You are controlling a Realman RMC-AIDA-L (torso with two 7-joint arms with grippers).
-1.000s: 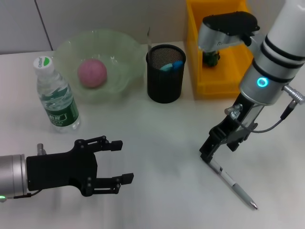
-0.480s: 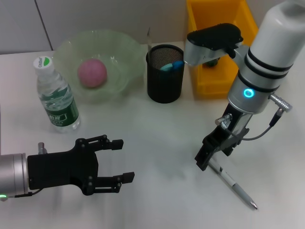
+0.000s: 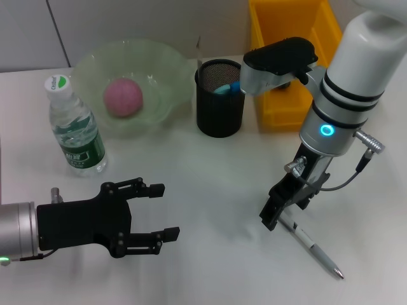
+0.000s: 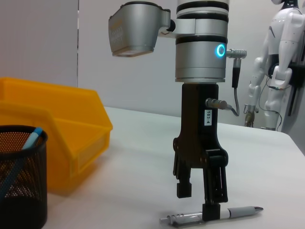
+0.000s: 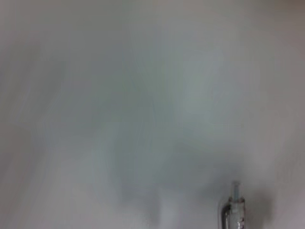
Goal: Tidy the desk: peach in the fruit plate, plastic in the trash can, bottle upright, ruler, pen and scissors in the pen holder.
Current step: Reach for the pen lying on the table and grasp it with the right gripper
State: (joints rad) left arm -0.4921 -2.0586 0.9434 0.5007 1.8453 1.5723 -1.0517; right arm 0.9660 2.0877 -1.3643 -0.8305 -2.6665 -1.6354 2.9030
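A silver and clear pen [image 3: 312, 246] lies on the white table at the front right. My right gripper [image 3: 271, 218] stands open right over its cap end. From the left wrist view one finger of the right gripper [image 4: 197, 204] reaches down to the pen [image 4: 238, 212], the other hangs a little higher. The pen's cap end shows in the right wrist view. The pink peach [image 3: 123, 96] rests in the green fruit plate [image 3: 166, 65]. The bottle [image 3: 75, 129] stands upright. The black mesh pen holder [image 3: 220, 108] holds a clear ruler [image 3: 199, 53] and blue-handled scissors [image 3: 229, 88]. The plastic is out of view. My left gripper [image 3: 161, 212] idles open at the front left.
A yellow bin [image 3: 282, 109] stands at the back right, partly behind my right arm. In the left wrist view the yellow bin [image 4: 66, 138] sits beside the pen holder [image 4: 21, 176].
My right arm has shifted slightly left and lower over the pen's cap end. The pen and my left arm have not moved.
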